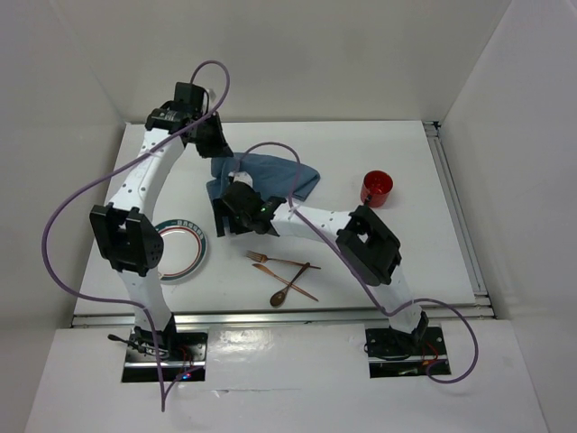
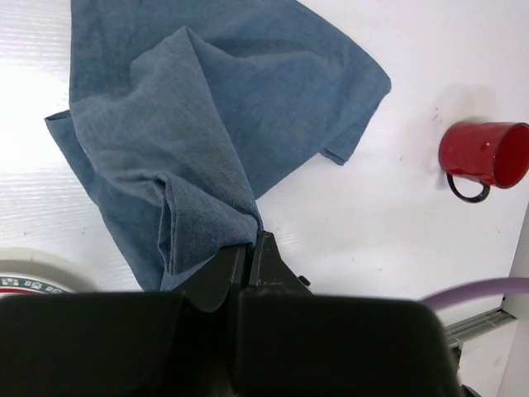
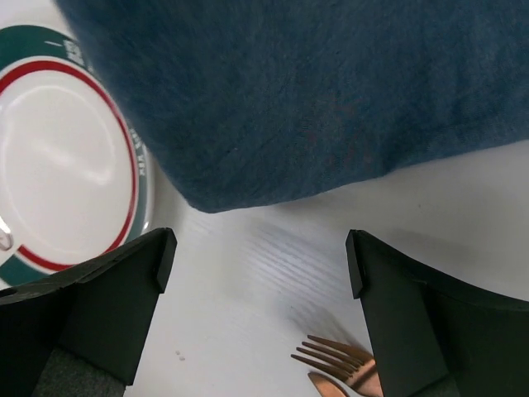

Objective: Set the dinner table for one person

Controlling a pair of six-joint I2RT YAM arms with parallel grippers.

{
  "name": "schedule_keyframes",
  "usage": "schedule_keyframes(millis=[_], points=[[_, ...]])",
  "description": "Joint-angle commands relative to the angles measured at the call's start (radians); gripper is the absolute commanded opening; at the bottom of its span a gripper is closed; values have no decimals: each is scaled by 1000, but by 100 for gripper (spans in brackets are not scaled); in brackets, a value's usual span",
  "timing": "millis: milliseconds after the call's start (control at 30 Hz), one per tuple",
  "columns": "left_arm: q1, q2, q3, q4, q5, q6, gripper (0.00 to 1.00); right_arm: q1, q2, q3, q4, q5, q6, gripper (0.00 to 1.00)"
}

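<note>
The placemat step is judged to be in hand. In the top view, the blue cloth placemat [image 1: 270,176] is seen bunched at the far middle of the dinner table [image 1: 415,253], a flat, plain white top edged with silver rails and enclosed by white walls, spread out beyond the arm bases. The left gripper [image 1: 219,155] is set at the cloth's far left edge and the right gripper [image 1: 227,212] over its near left part. A plate [image 1: 185,248] is seen at the near left, a red mug [image 1: 376,187] at the right, and copper cutlery [image 1: 284,275] near the middle. In the left wrist view, the jaws are pressed together on a raised fold of the cloth. In the right wrist view, the fingers [image 3: 99,306] are spread wide with nothing held, above bare table near the cloth's edge. For the next move, a second edge is judged to need catching so that the cloth can be drawn flat.
</note>
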Motion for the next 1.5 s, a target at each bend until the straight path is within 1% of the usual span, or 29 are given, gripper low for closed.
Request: schedule_keyframes(millis=[0, 67, 133, 167, 200, 267, 300, 333, 367, 400, 467, 533, 567, 700, 800, 867, 1000, 1067, 1100, 1233, 1300, 1333, 1467], points=[[-25, -44, 73, -29, -15, 4, 0, 29, -48, -34, 73, 160, 76, 98], [-26, -35, 95, -43, -24, -5, 0, 42, -48, -48, 85, 208, 107, 98], [-36, -35, 107, -43, -24, -16, 0, 42, -21, -48, 76, 235, 138, 94], [-36, -35, 107, -43, -15, -16, 0, 51, -8, -13, 7, 307, 212, 83], [-36, -44, 116, -43, -15, -25, 0, 51, 1, -13, -25, 345, 256, 76], [-36, -55, 126, -43, -5, -25, 0, 51, -20, -57, -13, 424, 284, 63], [-36, -64, 126, -54, -5, -25, 0, 51, -58, -85, 3, 438, 311, 51], [-36, -64, 139, -54, -5, -25, 0, 51, -83, -146, 61, 447, 311, 47], [-36, -64, 149, -66, -5, -25, 0, 51, -106, -178, 100, 423, 298, 46], [-36, -64, 159, -66, -5, -16, 0, 30, -128, -203, 135, 386, 258, 46], [-36, -64, 169, -75, -5, -16, 0, 19, -180, -256, 192, 290, 236, 54], [-36, -64, 169, -75, 4, -16, 0, 19, -217, -293, 212, 257, 236, 68], [-36, -64, 169, -66, 4, -16, 0, 19, -262, -345, 221, 243, 236, 79], [-56, -35, 179, -57, 36, -27, 0, 63, -364, -482, 347, 241, 270, 89], [-96, -10, 225, -48, 45, -37, 0, 89, -373, -482, 390, 287, 279, 90], [-119, 5, 247, -57, 54, -47, 0, 89, -343, -459, 401, 297, 268, 91], [-142, 31, 297, -78, 54, -47, 0, 89, -289, -380, 444, 297, 256, 92], [-153, 42, 313, -100, 54, -47, 0, 89, -260, -341, 444, 323, 256, 93], [-153, 42, 325, -100, 54, -36, 0, 89, -237, -308, 430, 361, 256, 94], [-153, 31, 325, -121, 64, -27, 0, 89, -200, -263, 430, 450, 270, 94], [-153, 19, 325, -140, 74, -18, 0, 89, -186, -231, 390, 473, 299, 94], [-153, 10, 314, -140, 83, -18, 0, 79, -186, -231, 377, 485, 338, 94], [-183, -15, 276, -154, 84, -18, 0, 69, -157, -186, 349, 510, 382, 94]])
